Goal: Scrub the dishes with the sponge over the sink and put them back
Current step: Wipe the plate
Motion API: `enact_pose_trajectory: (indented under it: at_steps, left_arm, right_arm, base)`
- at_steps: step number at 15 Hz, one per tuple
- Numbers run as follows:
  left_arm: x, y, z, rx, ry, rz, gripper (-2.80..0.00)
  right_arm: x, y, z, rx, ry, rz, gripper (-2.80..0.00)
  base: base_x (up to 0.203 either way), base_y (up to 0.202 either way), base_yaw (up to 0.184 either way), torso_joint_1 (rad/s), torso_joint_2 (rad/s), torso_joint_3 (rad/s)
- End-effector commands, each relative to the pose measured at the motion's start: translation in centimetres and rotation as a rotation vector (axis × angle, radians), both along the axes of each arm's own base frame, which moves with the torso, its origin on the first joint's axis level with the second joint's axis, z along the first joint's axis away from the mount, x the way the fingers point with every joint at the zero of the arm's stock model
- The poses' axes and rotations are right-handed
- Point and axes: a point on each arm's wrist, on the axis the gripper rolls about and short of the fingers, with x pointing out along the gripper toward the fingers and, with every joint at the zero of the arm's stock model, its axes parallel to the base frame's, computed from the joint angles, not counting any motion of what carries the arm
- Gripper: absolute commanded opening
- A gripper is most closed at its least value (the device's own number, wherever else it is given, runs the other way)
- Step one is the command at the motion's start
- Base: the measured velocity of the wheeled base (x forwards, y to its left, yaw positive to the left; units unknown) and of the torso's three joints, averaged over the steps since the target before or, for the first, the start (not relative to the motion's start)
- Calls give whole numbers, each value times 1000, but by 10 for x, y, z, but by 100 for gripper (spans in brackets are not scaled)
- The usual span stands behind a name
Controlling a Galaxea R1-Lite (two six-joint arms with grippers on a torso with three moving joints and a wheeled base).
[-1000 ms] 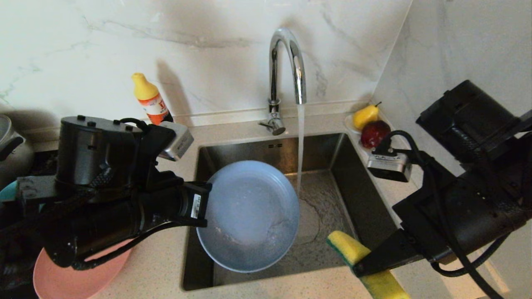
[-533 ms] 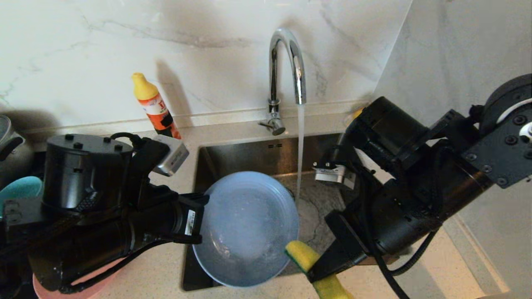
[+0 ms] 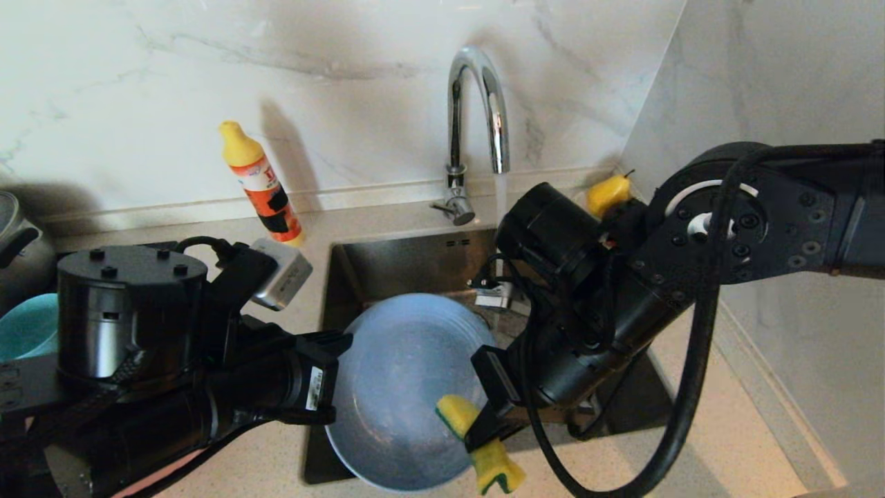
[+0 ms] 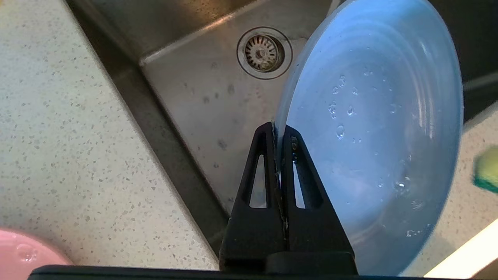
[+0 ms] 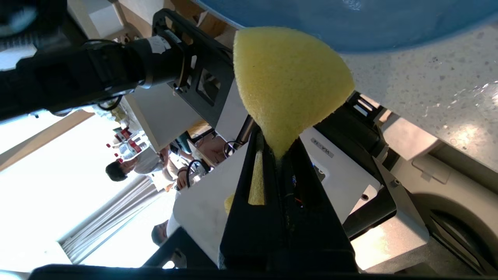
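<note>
Over the sink (image 3: pixel 408 259) a wet grey-blue plate (image 3: pixel 401 387) is held tilted, its face turned up and to the right. My left gripper (image 3: pixel 339 377) is shut on its left rim; in the left wrist view the fingers (image 4: pixel 278 132) pinch the plate's (image 4: pixel 373 128) edge above the drain (image 4: pixel 264 52). My right gripper (image 3: pixel 477 432) is shut on the yellow-and-green sponge (image 3: pixel 494 463), squeezed at its middle (image 5: pixel 276 149). The sponge's yellow end (image 5: pixel 288 81) sits at the plate's near right rim. A teal bowl (image 3: pixel 28 325) and a salmon-pink plate (image 4: pixel 19 252) lie on the left counter.
The faucet (image 3: pixel 477 104) runs water behind my right arm. A detergent bottle (image 3: pixel 259 183) stands left of the sink by the wall, a steel pot (image 3: pixel 17 242) at far left. A pear (image 3: pixel 608 194) sits in the right corner. Speckled counter (image 4: pixel 78 147) surrounds the basin.
My right arm has swung left and forward over the sink, carrying the sponge from the front right counter edge to the plate's rim. The left gripper has drawn the plate slightly lower and nearer.
</note>
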Motion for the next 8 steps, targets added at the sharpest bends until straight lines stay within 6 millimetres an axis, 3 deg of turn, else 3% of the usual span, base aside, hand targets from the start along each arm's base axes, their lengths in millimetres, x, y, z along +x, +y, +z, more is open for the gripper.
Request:
enact_pose_trajectory:
  at_steps: [1,8]
  left_arm:
    - [-3,-1,-3,5,6,-15,-280]
    - [-9,-8,-8,18,-22,-70,-280]
  right_arm:
    - [6,11,-6,-23,21,1,-280]
    - [15,21,-14,-54,32,-48,-280]
  base:
    - [0,0,0,0,0,0]
    - [0,0,0,0,0,0]
